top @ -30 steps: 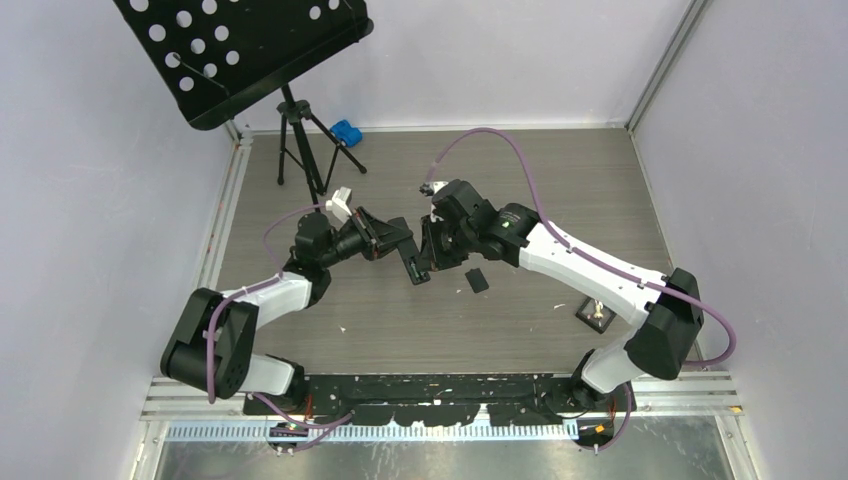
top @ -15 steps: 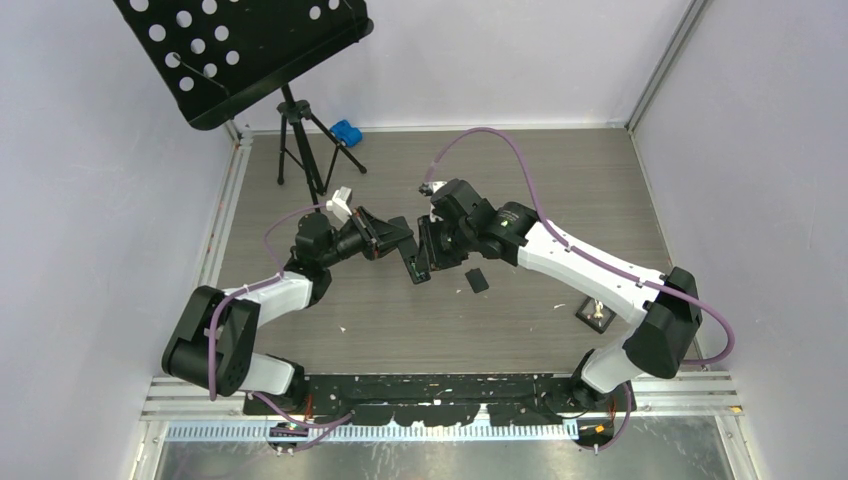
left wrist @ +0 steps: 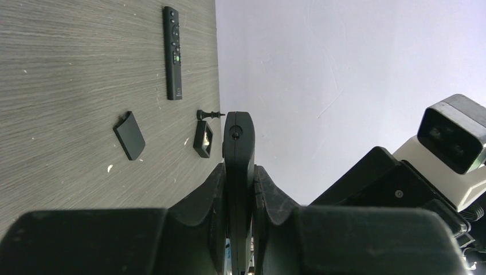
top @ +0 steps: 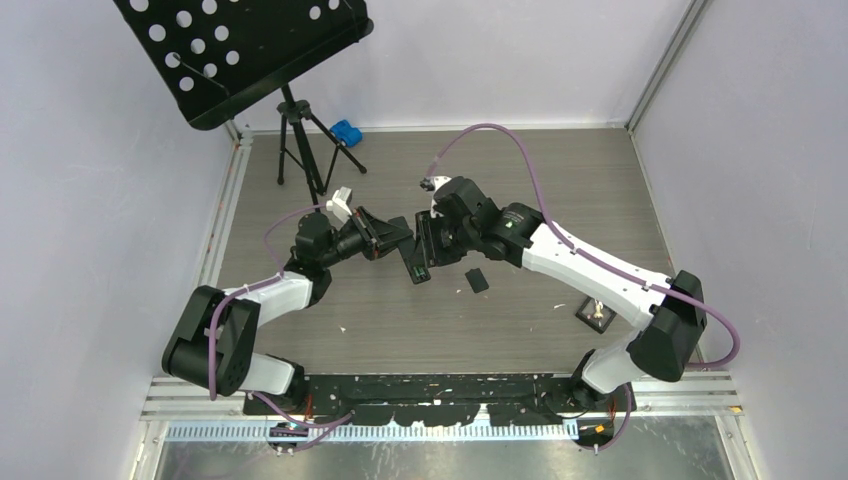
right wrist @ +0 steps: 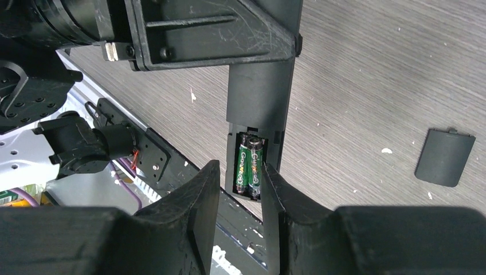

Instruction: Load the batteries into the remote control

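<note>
My left gripper (top: 398, 243) (left wrist: 238, 169) is shut on a black remote control (top: 414, 262) (left wrist: 238, 140) and holds it above the table. In the right wrist view the remote's (right wrist: 261, 97) back compartment is open, and two dark green batteries (right wrist: 249, 166) lie side by side in it. My right gripper (top: 428, 246) (right wrist: 240, 167) is open and empty, with its fingers just in front of the compartment end. The flat black battery cover (top: 477, 280) (right wrist: 445, 156) (left wrist: 129, 135) lies on the table. No orange or purple cells are in view.
A second long black remote (left wrist: 173, 51) lies on the wooden table. A small black square part (top: 596, 315) (left wrist: 203, 139) sits at the right. A music stand on a tripod (top: 290, 120) and a blue object (top: 346, 131) stand at the back left.
My right arm has shifted slightly to the right and up by the remote. The left arm and the remote have hardly moved.
</note>
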`<state>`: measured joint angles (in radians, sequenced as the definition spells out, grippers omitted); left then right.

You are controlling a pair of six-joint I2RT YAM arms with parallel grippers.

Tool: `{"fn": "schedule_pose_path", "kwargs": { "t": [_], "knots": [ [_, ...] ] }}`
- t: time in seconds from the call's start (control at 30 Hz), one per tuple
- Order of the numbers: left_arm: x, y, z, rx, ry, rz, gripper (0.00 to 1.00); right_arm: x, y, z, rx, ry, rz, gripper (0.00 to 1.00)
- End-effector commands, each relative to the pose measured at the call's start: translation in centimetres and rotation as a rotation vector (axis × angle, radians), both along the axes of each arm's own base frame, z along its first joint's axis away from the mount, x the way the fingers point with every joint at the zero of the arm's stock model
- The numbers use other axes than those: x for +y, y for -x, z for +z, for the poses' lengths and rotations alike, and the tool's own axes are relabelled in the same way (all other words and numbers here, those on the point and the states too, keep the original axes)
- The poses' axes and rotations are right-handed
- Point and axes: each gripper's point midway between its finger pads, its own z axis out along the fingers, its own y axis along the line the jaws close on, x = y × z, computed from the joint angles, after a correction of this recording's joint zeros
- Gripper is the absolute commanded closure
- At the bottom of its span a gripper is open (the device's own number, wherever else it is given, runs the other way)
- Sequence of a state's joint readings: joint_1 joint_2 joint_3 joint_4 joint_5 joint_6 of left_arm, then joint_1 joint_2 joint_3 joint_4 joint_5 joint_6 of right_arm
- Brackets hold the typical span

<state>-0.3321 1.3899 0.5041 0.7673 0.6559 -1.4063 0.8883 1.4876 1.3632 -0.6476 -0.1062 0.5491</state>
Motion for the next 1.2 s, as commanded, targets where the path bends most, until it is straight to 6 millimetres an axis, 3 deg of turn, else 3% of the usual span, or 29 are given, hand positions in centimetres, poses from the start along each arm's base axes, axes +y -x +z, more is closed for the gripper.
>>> {"fn": "schedule_pose_path", "kwargs": {
  "t": [0.0, 0.2, 0.47, 0.67, 0.83, 1.17],
  "knots": [
    [-0.2, 0.2, 1.8, -0.087, 0.023, -0.017, 1.0, 0.7, -1.0, 1.7, -0.092, -0.036, 0.011, 0.63],
    [-0.1, 0.4, 1.6, -0.08, 0.0, -0.019, 1.0, 0.9, -2.0, 0.4, -0.11, 0.016, 0.01, 0.66],
    [0.0, 0.6, 1.6, -0.077, -0.021, -0.024, 1.0, 1.8, -1.7, -0.9, -0.108, 0.022, 0.056, 0.68],
    [0.0, 0.8, 2.2, -0.088, -0.03, -0.028, 1.0, 1.6, -1.9, -1.8, -0.099, 0.044, 0.042, 0.87],
    [0.2, 0.8, 2.0, -0.091, -0.066, -0.021, 1.0, 1.4, -1.9, -1.4, -0.108, 0.04, 0.032, 0.93],
    [0.5, 0.8, 1.3, -0.085, -0.127, -0.014, 1.0, 1.5, -1.2, -0.1, -0.085, 0.008, 0.042, 0.93]
  ]
}}
